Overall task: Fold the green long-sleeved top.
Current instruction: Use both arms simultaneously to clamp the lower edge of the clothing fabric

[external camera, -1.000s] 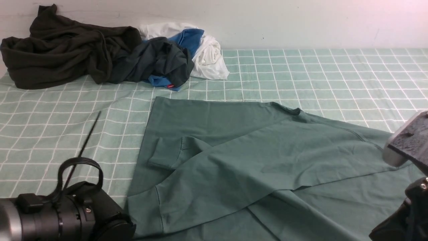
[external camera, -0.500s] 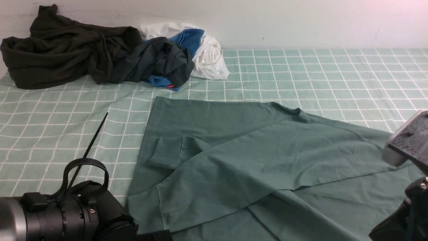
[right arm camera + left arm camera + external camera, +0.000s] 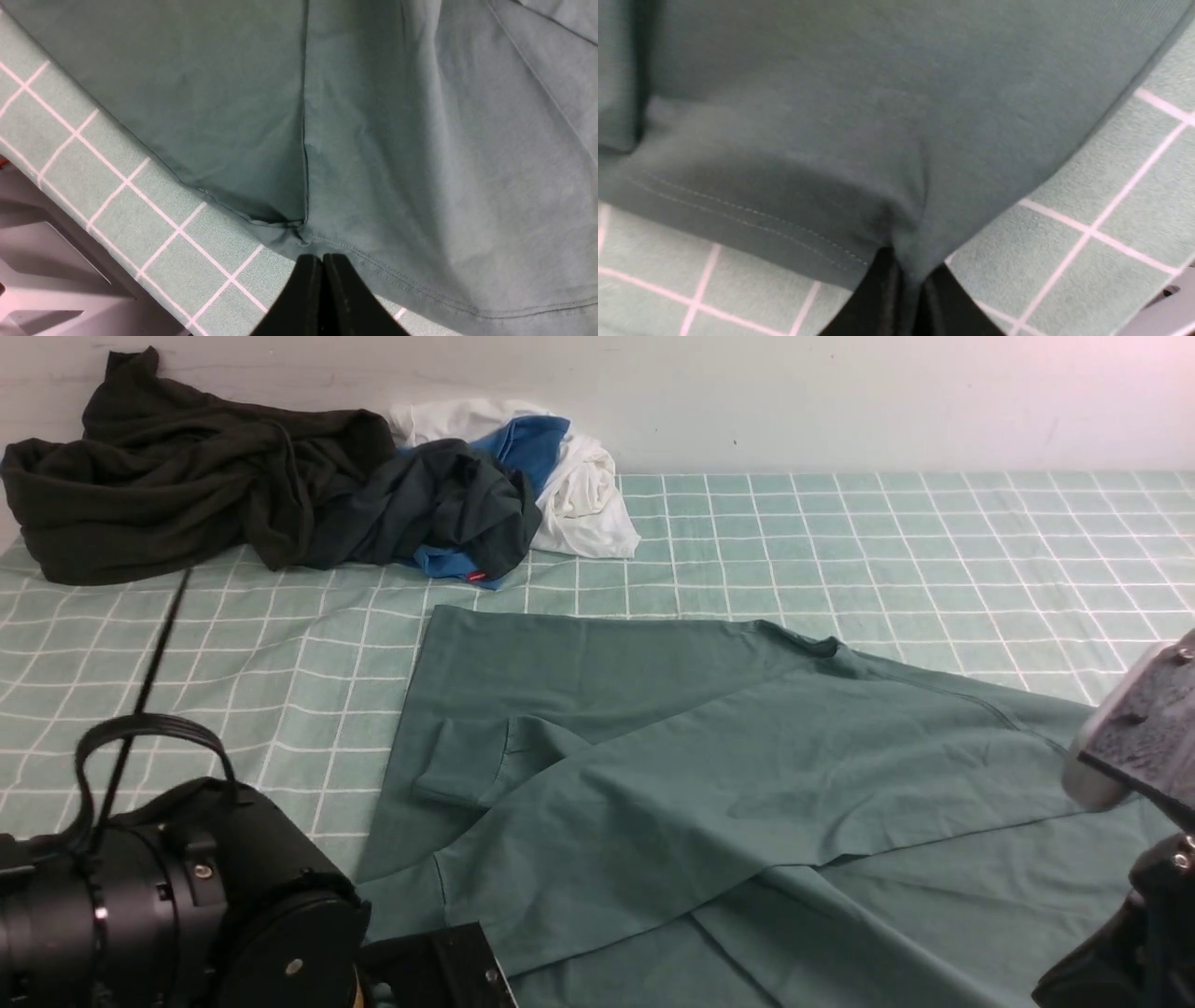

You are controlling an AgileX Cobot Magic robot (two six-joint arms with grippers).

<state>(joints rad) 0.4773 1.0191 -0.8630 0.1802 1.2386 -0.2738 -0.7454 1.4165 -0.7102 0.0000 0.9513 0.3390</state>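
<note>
Bottom left, the left fingers are clamped on the hem of the green long-sleeved top. The right fingers are shut and empty, well above its hem. The top sprawls mid-frame on the grid sheet, with the dark clothes pile upper left.

A plain white wall backs the table, which is covered by a pale green sheet with white grid lines.
</note>
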